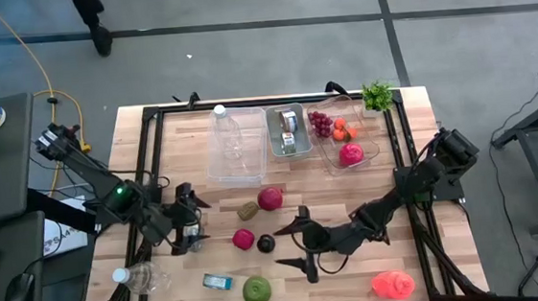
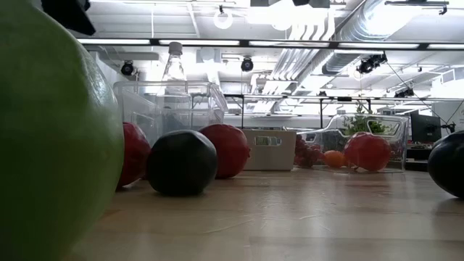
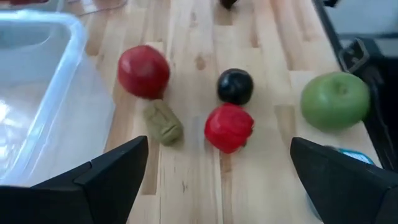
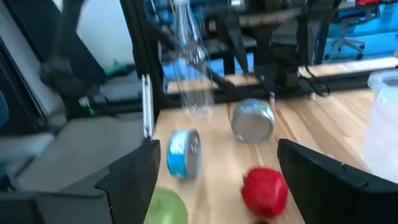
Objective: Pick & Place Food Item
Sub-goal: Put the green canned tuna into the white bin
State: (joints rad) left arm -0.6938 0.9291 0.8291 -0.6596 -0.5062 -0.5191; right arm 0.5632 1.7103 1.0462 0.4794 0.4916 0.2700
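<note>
Loose food lies mid-table: a big red fruit (image 1: 270, 198), an olive-brown piece (image 1: 247, 211), a small red fruit (image 1: 243, 239), a dark plum (image 1: 266, 243) and a green apple (image 1: 257, 290). My left gripper (image 1: 197, 219) stands open above the table to their left. Its wrist view looks over the small red fruit (image 3: 229, 127) and the plum (image 3: 235, 86). My right gripper (image 1: 286, 245) stands open just right of the plum, pointing toward the table's left. The small red fruit (image 4: 264, 190) shows between its fingers.
At the back stand a clear bin (image 1: 214, 164) with a bottle, a grey tray (image 1: 275, 136) with a can, and a clear bin (image 1: 332, 155) holding grapes, an orange and a red fruit. A blue can (image 1: 218, 282), a lying bottle (image 1: 139, 276) and a pink item (image 1: 392, 284) lie near the front edge.
</note>
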